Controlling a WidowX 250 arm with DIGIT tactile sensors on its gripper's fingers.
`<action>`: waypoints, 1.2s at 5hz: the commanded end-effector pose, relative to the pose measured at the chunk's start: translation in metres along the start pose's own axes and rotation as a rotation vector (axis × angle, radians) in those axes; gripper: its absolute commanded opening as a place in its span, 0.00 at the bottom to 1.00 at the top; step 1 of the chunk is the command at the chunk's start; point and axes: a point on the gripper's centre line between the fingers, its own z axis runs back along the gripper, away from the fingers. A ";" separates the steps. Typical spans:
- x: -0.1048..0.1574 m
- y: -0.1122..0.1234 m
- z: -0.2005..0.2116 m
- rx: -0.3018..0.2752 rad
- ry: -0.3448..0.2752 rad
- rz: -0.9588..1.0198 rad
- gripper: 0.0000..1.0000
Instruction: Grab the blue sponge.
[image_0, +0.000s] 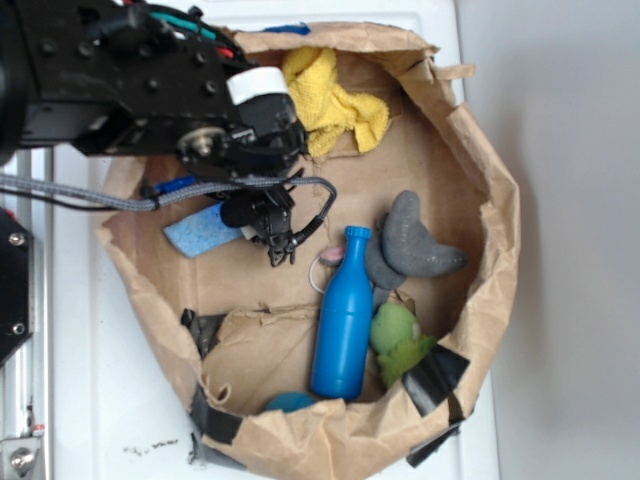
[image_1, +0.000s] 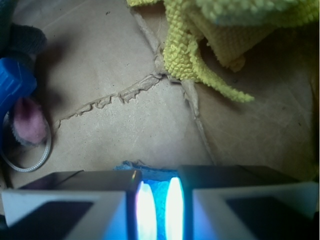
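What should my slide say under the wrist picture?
Gripper pinching the blue sponge, yellow towel ahead on brown paper.

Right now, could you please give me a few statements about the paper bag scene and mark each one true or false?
1. The hand has its fingers closed on the blue sponge. True; the wrist view shows blue sponge material pinched in the narrow gap between them.
2. The blue bottle is standing upright. False; it lies on its side on the paper bag floor.
3. The yellow cloth is draped over the bottle. False; it lies apart from the bottle, by the bag's far wall.
4. A grey plush toy lies beside the bottle's cap. True.
5. The green toy sits next to the sponge. False; it is by the bottle, on the side away from the sponge.
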 end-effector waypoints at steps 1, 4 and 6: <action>0.014 -0.021 0.034 -0.021 -0.019 0.008 0.00; 0.007 -0.009 0.031 -0.016 -0.023 -0.047 1.00; -0.006 -0.015 0.011 -0.002 0.001 -0.025 1.00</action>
